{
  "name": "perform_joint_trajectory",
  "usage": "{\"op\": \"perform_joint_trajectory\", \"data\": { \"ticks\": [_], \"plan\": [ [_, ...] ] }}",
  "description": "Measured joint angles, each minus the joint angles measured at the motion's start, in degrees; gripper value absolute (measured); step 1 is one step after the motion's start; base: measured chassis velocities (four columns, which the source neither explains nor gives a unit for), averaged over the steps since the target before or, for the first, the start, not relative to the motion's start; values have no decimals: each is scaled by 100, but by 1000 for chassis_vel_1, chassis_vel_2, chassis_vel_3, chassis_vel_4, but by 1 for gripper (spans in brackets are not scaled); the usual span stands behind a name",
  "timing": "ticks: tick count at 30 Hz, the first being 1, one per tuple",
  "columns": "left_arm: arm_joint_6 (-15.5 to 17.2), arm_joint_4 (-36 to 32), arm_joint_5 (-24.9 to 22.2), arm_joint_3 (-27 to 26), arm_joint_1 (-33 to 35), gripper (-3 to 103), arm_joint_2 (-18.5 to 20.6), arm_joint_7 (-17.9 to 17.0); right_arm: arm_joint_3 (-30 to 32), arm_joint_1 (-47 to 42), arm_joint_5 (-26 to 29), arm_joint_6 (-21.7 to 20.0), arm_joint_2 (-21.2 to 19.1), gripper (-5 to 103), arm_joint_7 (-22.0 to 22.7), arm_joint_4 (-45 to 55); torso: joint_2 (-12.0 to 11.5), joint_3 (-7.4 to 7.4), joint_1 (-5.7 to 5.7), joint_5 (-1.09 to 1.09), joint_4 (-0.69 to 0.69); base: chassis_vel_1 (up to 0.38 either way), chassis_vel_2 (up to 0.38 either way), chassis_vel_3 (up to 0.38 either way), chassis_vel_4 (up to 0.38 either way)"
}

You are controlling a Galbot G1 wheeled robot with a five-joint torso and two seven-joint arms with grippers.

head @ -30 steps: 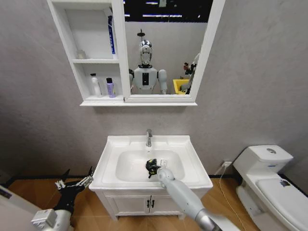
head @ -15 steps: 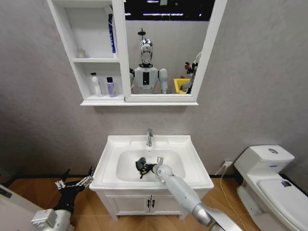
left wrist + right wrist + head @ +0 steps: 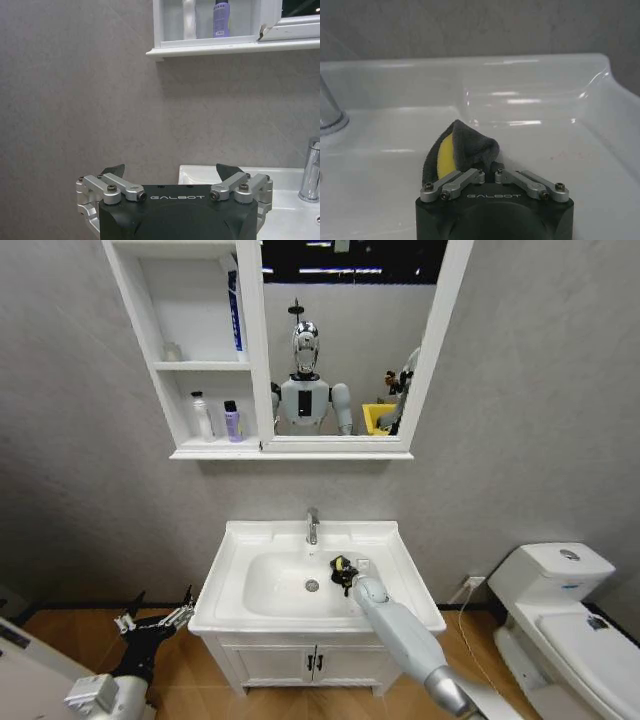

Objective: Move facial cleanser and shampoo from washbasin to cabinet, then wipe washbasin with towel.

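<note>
My right gripper (image 3: 346, 576) is inside the bowl of the white washbasin (image 3: 226, 582), to the right of the drain (image 3: 312, 585). It is shut on the dark grey towel (image 3: 341, 569). Close up, the towel (image 3: 468, 146) is bunched with a yellow patch showing, pinched at the right gripper (image 3: 488, 169) and resting on the washbasin (image 3: 545, 95). On the lower shelf of the cabinet (image 3: 178, 370) stand a white bottle (image 3: 201, 417) and a purple bottle (image 3: 232, 422); which is the cleanser I cannot tell. My left gripper (image 3: 156, 617) hangs open, low and left of the basin.
The chrome faucet (image 3: 312, 525) stands at the back of the bowl. A toilet (image 3: 560, 610) sits to the right and the vanity doors (image 3: 290, 665) are below. The left gripper (image 3: 170, 172) faces the wall, with the washbasin (image 3: 290, 200) corner beyond it.
My right gripper has swept the towel across the bowl, first leftward past the drain, then back to the right side. The left arm has not moved.
</note>
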Motion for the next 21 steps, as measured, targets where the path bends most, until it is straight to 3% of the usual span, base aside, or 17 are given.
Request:
{"op": "perform_joint_trajectory", "data": {
  "ticks": [10, 15, 21],
  "plan": [
    [0, 0, 0, 0, 0, 100, 0, 0, 665, -200, 98, 186, -364, 4, -251, 520, -2, 0, 4, 2, 1, 0, 0, 0, 0],
    [0, 0, 0, 0, 0, 100, 0, 0, 721, -151, 971, -71, -705, 4, -428, 444, -1, 0, 2, 3, 1, 0, 0, 0, 0],
    [0, 0, 0, 0, 0, 100, 0, 0, 827, -242, 1059, -89, -878, 4, -543, 406, -2, 0, 3, 3, 1, 0, 0, 0, 0]
  ]
}}
